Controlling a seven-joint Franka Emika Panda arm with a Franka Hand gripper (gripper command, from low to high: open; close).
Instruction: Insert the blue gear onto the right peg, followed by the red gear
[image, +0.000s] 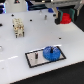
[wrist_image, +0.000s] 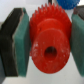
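Fingers (wrist_image: 21, 42) clamped on red gear (wrist_image: 49, 44); blue gear (image: 51, 53) already sits on plate (image: 31, 59); risk: bore misses peg, or teeth clash with blue gear, jamming.

Open white table (image: 20, 60) surface is seen around the grey plate (image: 34, 58) on all sides. The plate's half toward the exterior view's right is occupied by the blue gear (image: 50, 52); the other half holds only a small dark peg. A pale block structure (image: 18, 27) stands well apart, toward the exterior view's left. The gap between the pincer (wrist_image: 47, 35) pads (wrist_image: 22, 37) is filled by the red gear (wrist_image: 48, 37), with both pads touching it.
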